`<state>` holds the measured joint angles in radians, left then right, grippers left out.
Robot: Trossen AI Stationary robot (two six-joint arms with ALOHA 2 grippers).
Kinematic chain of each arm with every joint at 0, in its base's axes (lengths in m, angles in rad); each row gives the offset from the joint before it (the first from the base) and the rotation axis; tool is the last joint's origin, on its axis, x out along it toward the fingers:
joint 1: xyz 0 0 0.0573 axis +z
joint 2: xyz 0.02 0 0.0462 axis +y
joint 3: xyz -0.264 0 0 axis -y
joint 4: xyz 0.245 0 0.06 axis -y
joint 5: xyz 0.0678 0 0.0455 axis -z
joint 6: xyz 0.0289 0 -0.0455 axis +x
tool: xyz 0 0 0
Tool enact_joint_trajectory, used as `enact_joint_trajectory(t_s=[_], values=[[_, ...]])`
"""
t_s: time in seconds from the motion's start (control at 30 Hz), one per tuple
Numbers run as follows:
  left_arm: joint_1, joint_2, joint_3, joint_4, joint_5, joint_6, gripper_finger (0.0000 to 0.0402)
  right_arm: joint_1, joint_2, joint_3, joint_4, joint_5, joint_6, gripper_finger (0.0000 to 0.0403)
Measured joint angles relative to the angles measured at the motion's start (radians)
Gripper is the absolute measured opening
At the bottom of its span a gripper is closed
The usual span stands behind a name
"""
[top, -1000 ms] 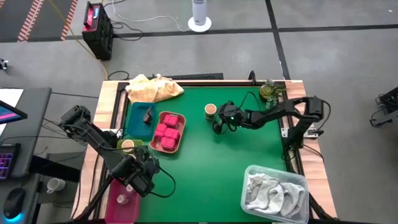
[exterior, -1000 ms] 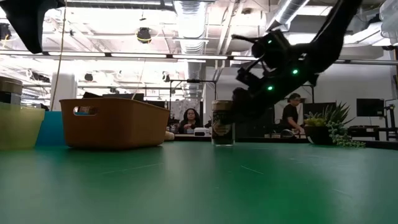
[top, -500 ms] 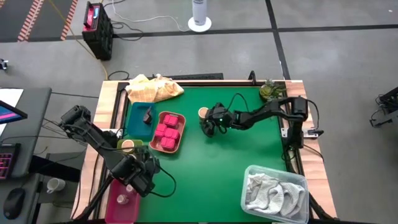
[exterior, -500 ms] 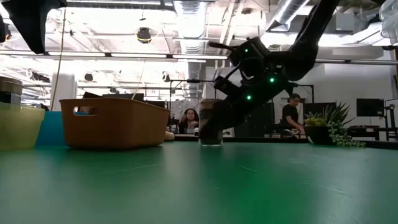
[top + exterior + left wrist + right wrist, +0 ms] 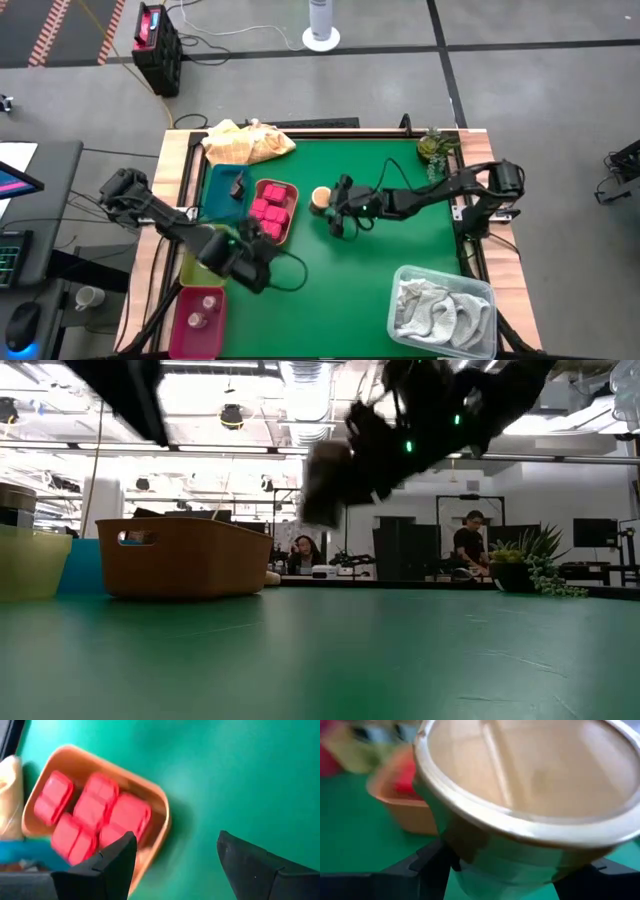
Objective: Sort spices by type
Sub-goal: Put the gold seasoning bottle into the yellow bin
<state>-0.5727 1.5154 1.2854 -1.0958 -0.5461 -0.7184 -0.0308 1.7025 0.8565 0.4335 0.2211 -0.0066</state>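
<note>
Nearest the table's front edge, two small grey-capped jars are seen already lying in the magenta tray, with the lime tray just behind it largely hidden under the left arm. The left gripper is held over the green mat beside the salmon tray, its fingers spread apart and empty. That tray is filled with pink packets; a dark wedge sits in the teal tray alongside. Farther back, a tan-lidded spice jar is clamped between the fingers of the right gripper, lifted clear of the mat. Sorting is judged nearly finished, with this jar not yet placed.
</note>
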Motion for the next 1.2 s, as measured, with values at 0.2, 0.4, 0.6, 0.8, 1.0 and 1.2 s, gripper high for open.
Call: enact_joint_trajectory(t_s=[0.2,0.4,0.6,0.8,1.0,1.2], values=[[0.146,0.000,0.020,0.176,0.019,0.173,0.0265,0.120,-0.007,0.040,-0.009,0.070,-0.041,0.0300],[0.212,0.000,0.056,0.360,0.006,0.372,0.0275,0.178,-0.007,0.042,-0.005,0.128,-0.047,0.0300],[0.246,0.000,0.057,0.491,0.008,0.523,0.0315,0.214,-0.007,0.042,0.018,0.130,-0.047,0.0300],[0.277,0.006,0.057,0.531,0.032,0.590,0.0349,0.229,-0.007,0.042,0.032,0.129,-0.047,0.0300],[0.325,0.008,0.057,0.534,0.094,0.580,0.0354,0.226,-0.007,0.042,0.042,0.130,-0.028,0.0300],[0.355,0.008,0.093,0.535,0.146,0.608,0.0354,0.225,0.008,0.047,0.056,0.130,-0.025,0.0300]])
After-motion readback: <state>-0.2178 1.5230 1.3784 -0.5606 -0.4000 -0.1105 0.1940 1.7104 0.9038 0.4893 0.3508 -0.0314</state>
